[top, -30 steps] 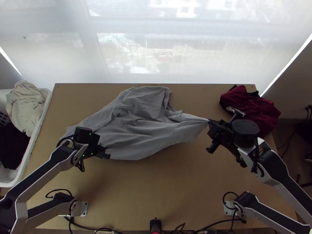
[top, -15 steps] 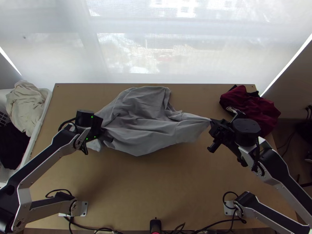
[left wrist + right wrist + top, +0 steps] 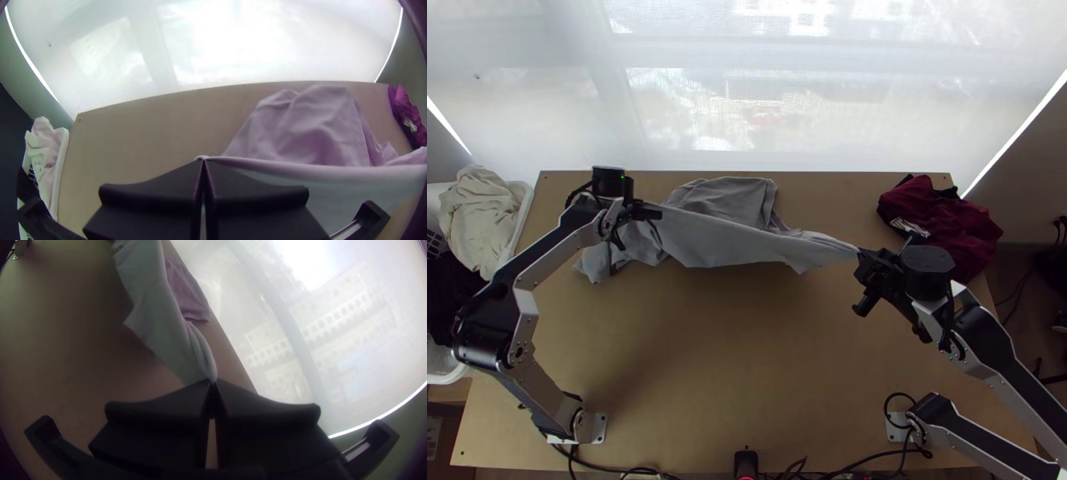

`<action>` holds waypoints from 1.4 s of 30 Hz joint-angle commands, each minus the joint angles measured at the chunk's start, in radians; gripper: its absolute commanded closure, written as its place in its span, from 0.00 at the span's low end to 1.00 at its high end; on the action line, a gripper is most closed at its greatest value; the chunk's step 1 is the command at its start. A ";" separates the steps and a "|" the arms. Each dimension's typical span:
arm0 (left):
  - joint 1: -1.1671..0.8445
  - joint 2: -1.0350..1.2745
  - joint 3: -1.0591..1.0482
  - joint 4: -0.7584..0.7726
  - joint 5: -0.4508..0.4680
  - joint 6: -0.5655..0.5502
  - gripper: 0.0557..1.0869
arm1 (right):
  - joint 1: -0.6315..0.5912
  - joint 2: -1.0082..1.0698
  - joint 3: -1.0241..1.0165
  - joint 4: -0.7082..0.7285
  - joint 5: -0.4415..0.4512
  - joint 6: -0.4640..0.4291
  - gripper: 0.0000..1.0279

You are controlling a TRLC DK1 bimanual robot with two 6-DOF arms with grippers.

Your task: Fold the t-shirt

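Observation:
The grey t-shirt [image 3: 739,244] is stretched between both grippers, its front part lifted and the rest lying bunched near the table's far edge. In the top view my left gripper [image 3: 659,214] stands at the shirt's left part, and my right gripper [image 3: 860,253] holds its right end. The left wrist view has my left gripper [image 3: 203,161] shut on an edge of the t-shirt [image 3: 311,129]. My right gripper [image 3: 212,381], in the right wrist view, is shut on a gathered corner of the t-shirt [image 3: 155,306].
A dark red garment [image 3: 943,220] lies at the table's far right corner. Left of the table stands a white basket [image 3: 517,228] holding a cream cloth [image 3: 479,212] and a black one. Bare wood of the table [image 3: 747,360] shows in front of the shirt.
My left gripper has moved up the picture towards the table's far edge, drawing the shirt's near part up and away with it. The right gripper has barely moved.

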 commanded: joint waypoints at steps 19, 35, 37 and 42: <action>-0.029 -0.223 -0.042 -0.627 0.137 -0.005 0.10 | -0.002 0.007 -0.059 0.008 -0.003 -0.001 0.97; -0.042 -0.340 -0.320 -0.469 0.120 -0.042 0.10 | 0.009 -0.007 -0.068 0.014 -0.012 0.004 0.97; -0.042 -0.321 -0.349 -0.368 0.094 -0.042 0.10 | 0.017 -0.010 -0.068 0.014 -0.014 0.008 0.97; -0.042 -0.251 -0.347 -0.228 0.032 -0.042 0.10 | 0.018 -0.013 -0.068 0.014 -0.012 0.014 0.97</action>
